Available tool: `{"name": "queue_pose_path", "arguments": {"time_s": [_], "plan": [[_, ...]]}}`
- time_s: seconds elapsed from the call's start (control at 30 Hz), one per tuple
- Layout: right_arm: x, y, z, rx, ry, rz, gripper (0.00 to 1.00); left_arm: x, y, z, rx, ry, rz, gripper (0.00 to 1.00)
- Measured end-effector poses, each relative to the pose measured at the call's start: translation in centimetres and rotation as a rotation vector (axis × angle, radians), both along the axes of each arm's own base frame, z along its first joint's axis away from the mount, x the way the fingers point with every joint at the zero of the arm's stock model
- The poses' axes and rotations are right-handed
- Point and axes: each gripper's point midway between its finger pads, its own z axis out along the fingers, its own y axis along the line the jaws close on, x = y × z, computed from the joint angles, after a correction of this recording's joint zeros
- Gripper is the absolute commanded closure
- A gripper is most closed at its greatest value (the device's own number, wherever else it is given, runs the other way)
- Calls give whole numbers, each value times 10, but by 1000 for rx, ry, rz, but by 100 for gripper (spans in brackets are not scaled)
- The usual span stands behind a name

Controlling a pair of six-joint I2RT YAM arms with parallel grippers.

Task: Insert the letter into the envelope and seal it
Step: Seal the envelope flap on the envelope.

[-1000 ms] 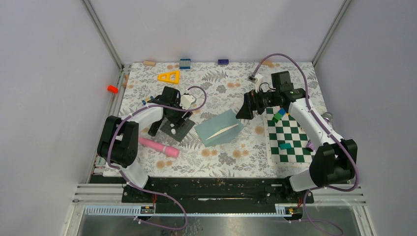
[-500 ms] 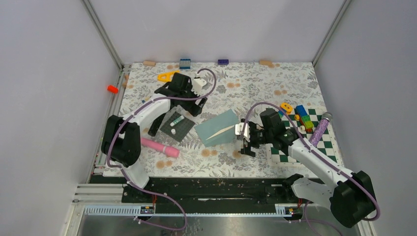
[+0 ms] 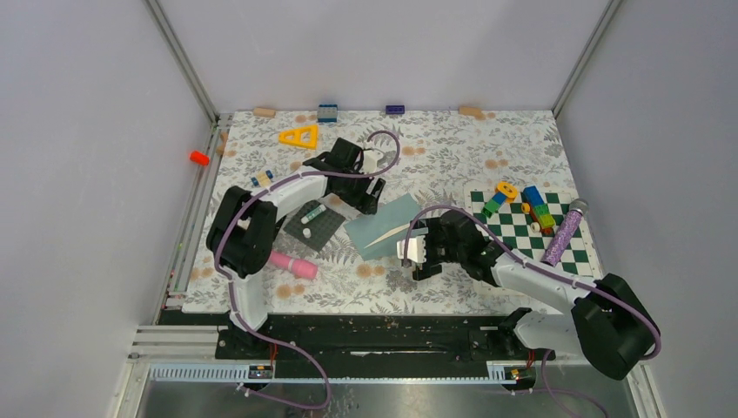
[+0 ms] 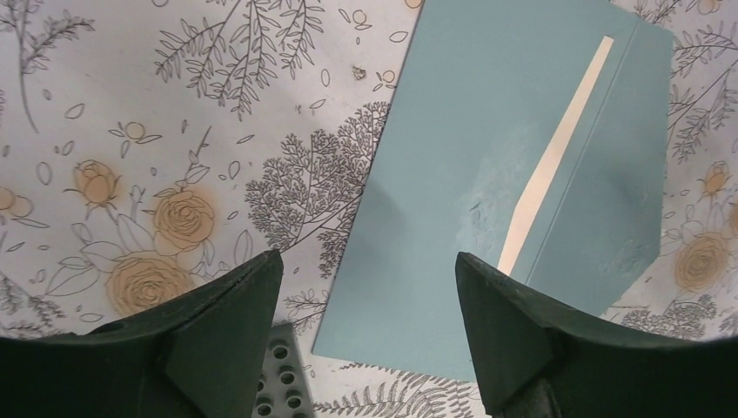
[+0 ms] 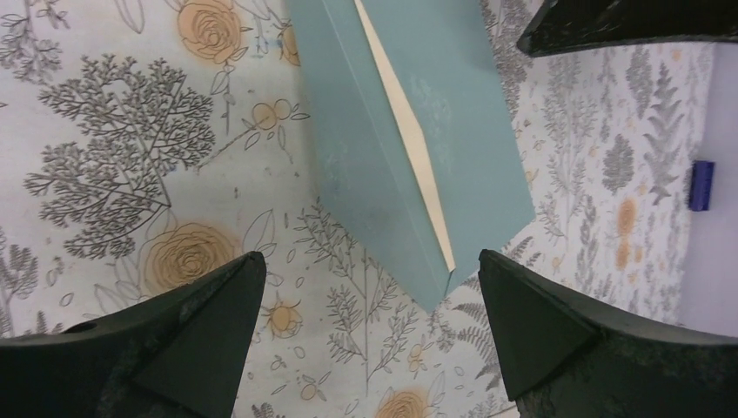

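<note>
The teal-grey envelope (image 3: 387,228) lies flat on the floral cloth, flap open. A thin cream strip (image 4: 557,148) shows along the flap's edge; the letter cannot otherwise be seen. My left gripper (image 3: 370,193) is open and empty over the envelope's far-left corner; in the left wrist view (image 4: 370,296) its jaws straddle the envelope's (image 4: 487,174) left edge. My right gripper (image 3: 416,254) is open and empty just off the near-right corner. In the right wrist view (image 5: 365,296) the envelope (image 5: 409,131) lies ahead of the jaws, its corner between them.
A dark grey studded mat (image 3: 315,225) with small white pieces lies left of the envelope, a pink cylinder (image 3: 283,261) in front of it. A green chessboard mat (image 3: 522,239) at right carries bricks and a purple cylinder (image 3: 564,233). A yellow triangle (image 3: 299,136) lies at the back.
My right arm swung from over the chessboard down to the envelope's near-right corner. My left arm left the grey mat and came to the envelope's far-left corner. The envelope stayed put.
</note>
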Motion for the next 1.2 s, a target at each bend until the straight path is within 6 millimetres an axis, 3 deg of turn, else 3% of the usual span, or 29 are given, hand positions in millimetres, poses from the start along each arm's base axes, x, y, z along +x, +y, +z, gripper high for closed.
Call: {"name": "queue_pose_path", "arguments": {"time_s": [0.13, 0.27, 0.57, 0.9, 1.2], "plan": [[8, 5, 1, -7, -67, 0, 0, -4, -4, -3, -29, 43, 24, 25], [14, 9, -11, -49, -98, -2, 0, -3, -7, -6, -43, 60, 44, 25], [21, 10, -23, -88, -152, -17, 1, -9, -8, -35, -30, 149, 83, 25], [51, 5, -27, -104, -239, -159, 0, -15, -13, -34, -64, 186, 72, 25], [74, 8, -6, -6, -238, -341, 0, -23, -19, -33, -99, 224, 54, 25]]}}
